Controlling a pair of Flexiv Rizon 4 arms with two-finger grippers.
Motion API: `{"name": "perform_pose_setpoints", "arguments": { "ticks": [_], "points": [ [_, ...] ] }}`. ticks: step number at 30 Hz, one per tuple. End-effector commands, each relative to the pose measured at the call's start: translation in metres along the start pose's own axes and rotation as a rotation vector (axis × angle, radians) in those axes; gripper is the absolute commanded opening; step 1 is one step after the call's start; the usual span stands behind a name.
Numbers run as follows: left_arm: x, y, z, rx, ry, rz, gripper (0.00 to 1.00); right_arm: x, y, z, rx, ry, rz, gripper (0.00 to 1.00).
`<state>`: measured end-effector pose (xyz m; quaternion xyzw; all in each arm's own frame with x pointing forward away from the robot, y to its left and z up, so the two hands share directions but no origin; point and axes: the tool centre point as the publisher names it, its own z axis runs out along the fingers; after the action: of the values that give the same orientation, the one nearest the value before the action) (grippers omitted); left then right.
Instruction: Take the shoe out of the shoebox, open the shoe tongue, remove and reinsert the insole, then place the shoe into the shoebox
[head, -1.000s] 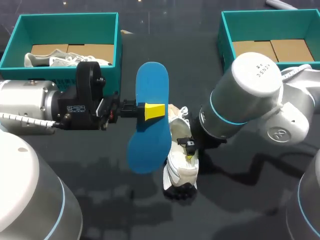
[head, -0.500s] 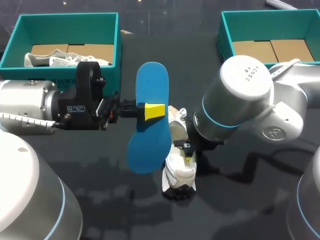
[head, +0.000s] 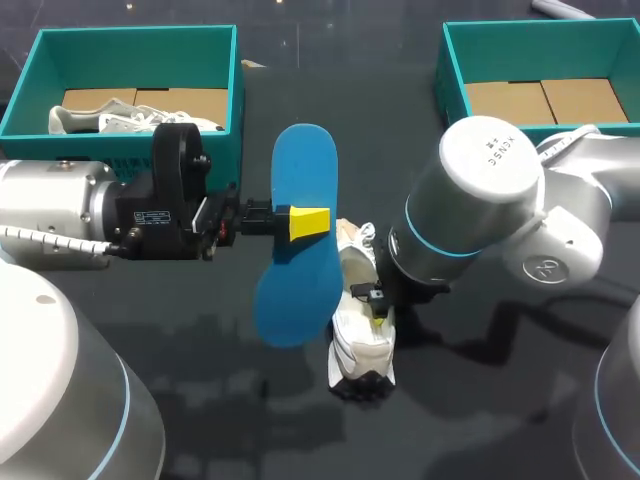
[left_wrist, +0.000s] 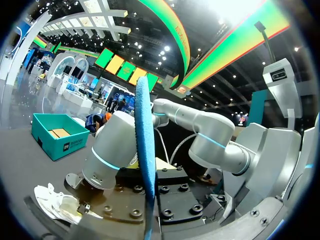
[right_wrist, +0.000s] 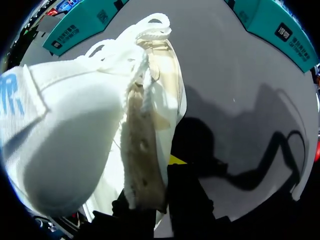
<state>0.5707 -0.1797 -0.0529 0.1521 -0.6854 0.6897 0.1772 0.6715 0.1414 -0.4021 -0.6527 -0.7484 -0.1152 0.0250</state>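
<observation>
A blue insole (head: 300, 235) hangs in the air over the table's middle, with my left gripper (head: 308, 222) shut on it. In the left wrist view the insole (left_wrist: 145, 165) stands edge-on between the fingers. Just right of it a white shoe (head: 360, 325) rests on the dark table, its heel toward the near edge. My right gripper (head: 378, 305) is shut on the shoe's side wall at the opening. Its wrist view shows the shoe (right_wrist: 90, 130) close up, the wall pinched in the gripper (right_wrist: 160, 177), one yellow tip showing.
A teal shoebox (head: 230, 90) at the back left holds another white shoe (head: 110, 120) on cardboard. A second teal shoebox (head: 452, 70) stands at the back right. My right arm's big elbow (head: 480, 200) hangs over the table right of the shoe.
My right arm's elbow has swung slightly left and back, and the shoe shifted a little with it. The left arm and the insole have not moved.
</observation>
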Motion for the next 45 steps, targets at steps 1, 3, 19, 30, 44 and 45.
{"name": "perform_pose_setpoints", "arguments": {
  "ticks": [1,3,19,30,44,45],
  "points": [
    [0.0,0.002,0.002,0.002,-0.001,0.0,0.0,0.001,0.0,0.01,-0.007,0.004,0.002,0.0],
    [0.0,0.002,0.002,0.002,-0.001,0.0,0.0,0.0,0.0,0.013,-0.007,0.004,0.001,0.0],
    [0.0,0.002,0.002,0.002,-0.001,0.0,0.0,-0.003,-0.006,0.0,-0.023,0.086,0.006,1.0],
    [0.0,0.002,0.002,0.002,-0.001,0.0,0.0,-0.017,-0.006,-0.052,-0.047,0.242,-0.034,1.0],
    [0.0,0.002,0.002,0.002,-0.001,0.0,0.0,-0.029,-0.002,-0.086,-0.079,0.451,-0.137,1.0],
    [0.0,0.002,0.002,0.002,-0.001,0.0,0.0,-0.029,-0.002,-0.086,-0.079,0.451,-0.137,1.0]
  ]
}}
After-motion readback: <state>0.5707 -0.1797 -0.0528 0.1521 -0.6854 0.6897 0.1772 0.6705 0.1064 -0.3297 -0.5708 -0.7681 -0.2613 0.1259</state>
